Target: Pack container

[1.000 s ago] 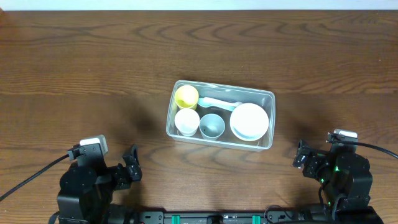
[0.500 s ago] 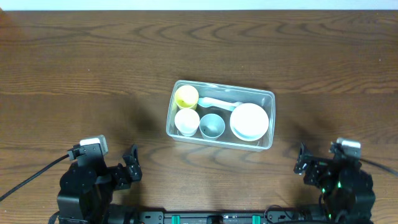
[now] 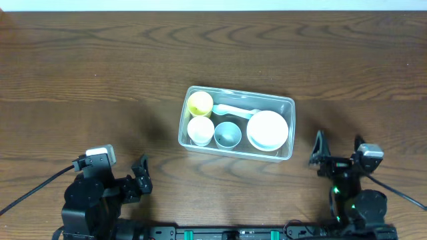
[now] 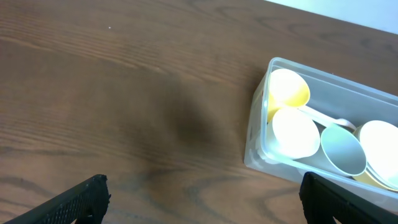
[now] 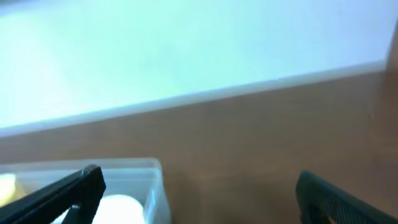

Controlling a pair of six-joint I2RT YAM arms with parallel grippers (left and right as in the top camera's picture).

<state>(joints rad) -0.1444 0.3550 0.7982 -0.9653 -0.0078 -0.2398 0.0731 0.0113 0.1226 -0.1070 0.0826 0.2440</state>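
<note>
The clear plastic container (image 3: 287,105) sits at the middle of the table. It holds a yellow cup (image 3: 199,103), a white cup (image 3: 200,129), a grey-blue cup (image 3: 227,135), a white spoon (image 3: 233,110) and stacked white bowls (image 3: 268,129). It also shows in the left wrist view (image 4: 256,149) and in the right wrist view (image 5: 155,177). My left gripper (image 3: 141,176) is open and empty near the front left edge. My right gripper (image 3: 319,155) is open and empty, just right of the container's near right corner.
The wooden table (image 3: 100,73) carries nothing else around the container. Both arm bases stand at the front edge.
My right arm has moved slightly away from the front edge and tilted its wrist up. The left arm and the container have not moved.
</note>
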